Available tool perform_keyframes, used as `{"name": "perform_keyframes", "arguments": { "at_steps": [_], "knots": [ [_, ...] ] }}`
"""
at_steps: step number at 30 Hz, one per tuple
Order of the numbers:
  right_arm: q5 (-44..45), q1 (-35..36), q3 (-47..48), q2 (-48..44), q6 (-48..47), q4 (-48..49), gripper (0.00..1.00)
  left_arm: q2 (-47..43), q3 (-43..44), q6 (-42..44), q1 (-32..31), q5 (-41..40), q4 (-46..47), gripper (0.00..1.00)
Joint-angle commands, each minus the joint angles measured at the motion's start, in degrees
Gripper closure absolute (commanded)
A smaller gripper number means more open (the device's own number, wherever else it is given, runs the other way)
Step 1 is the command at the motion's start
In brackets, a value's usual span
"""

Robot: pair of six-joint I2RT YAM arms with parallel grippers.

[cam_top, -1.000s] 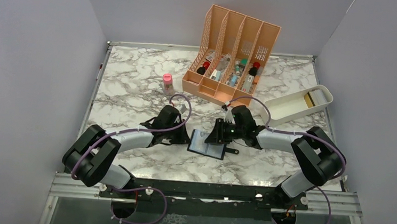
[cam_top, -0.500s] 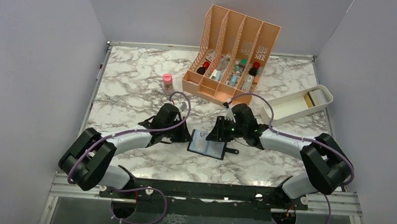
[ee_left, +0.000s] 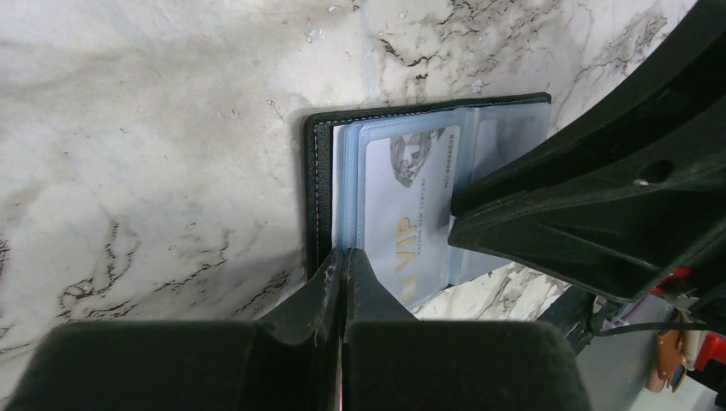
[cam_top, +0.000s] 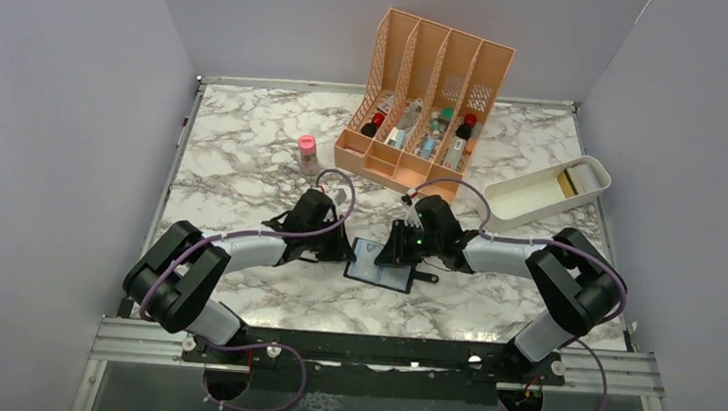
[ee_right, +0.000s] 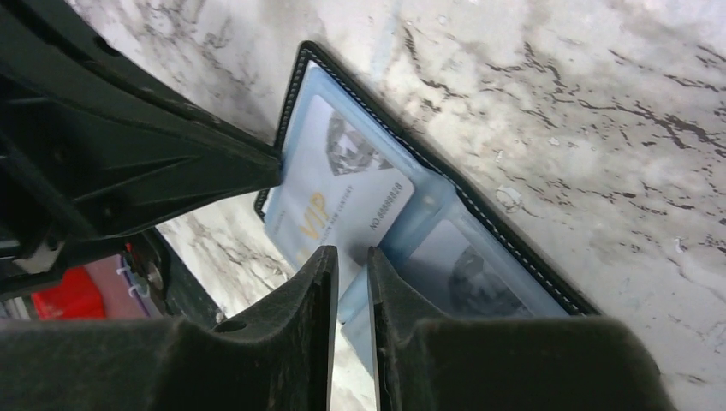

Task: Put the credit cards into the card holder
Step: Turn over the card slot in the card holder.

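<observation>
The card holder (cam_top: 375, 268) lies open on the marble between my two grippers, black outside with bluish inner leaves (ee_left: 347, 184). A pale card marked VIP (ee_left: 409, 205) lies on its inner face, partly tucked in a leaf (ee_right: 342, 184). My left gripper (ee_left: 345, 254) is shut, its tips touching the holder's left edge (cam_top: 344, 254). My right gripper (ee_right: 351, 251) hovers at the card's near corner (cam_top: 397, 257) with only a narrow gap between its jaws. A bluish leaf edge shows in that gap. A second sleeve (ee_right: 467, 278) holds a dark picture.
An orange slotted file organiser (cam_top: 428, 93) with small bottles stands at the back. A white oblong tray (cam_top: 527, 207) at the right holds a small gold-and-dark flat item (cam_top: 568, 182). A pink-capped jar (cam_top: 306, 152) stands behind the left arm.
The right gripper has edged left over the holder and its jaws have narrowed. The left gripper has crept toward the holder's edge. The holder has stayed put.
</observation>
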Motion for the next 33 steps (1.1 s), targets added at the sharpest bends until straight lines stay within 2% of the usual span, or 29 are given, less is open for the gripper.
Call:
{"name": "perform_keyframes", "arguments": {
  "at_steps": [1,8,17,19,23,28,33],
  "knots": [
    [3.14,0.48,0.32,2.96,-1.32,0.31,0.77,0.49,2.01,1.22,-0.02,-1.98,0.15,1.00],
    [6.05,0.46,-0.66,5.09,-2.40,-0.71,0.83,-0.08,2.58,2.58,-0.03,-4.33,-2.23,1.00],
    [5.75,0.41,-0.68,5.53,-2.61,-0.47,0.84,-0.53,2.58,2.96,-0.02,-5.93,-3.83,1.00],
    [5.69,0.43,-0.78,5.49,-2.66,-0.25,0.84,-1.02,2.53,3.07,-0.05,-4.73,-3.20,0.99],
    [5.41,0.40,-0.86,5.41,-2.67,0.14,0.84,-1.86,1.00,0.79,0.01,1.03,2.26,0.90],
    [5.25,0.43,-0.95,5.42,-2.74,0.40,0.84,-2.64,-0.72,-2.42,-0.03,5.36,7.78,0.88],
    [4.90,0.41,-1.07,5.64,-2.67,0.78,0.84,-2.75,-0.81,-3.36,-0.07,6.37,8.86,0.85]
  ]
}}
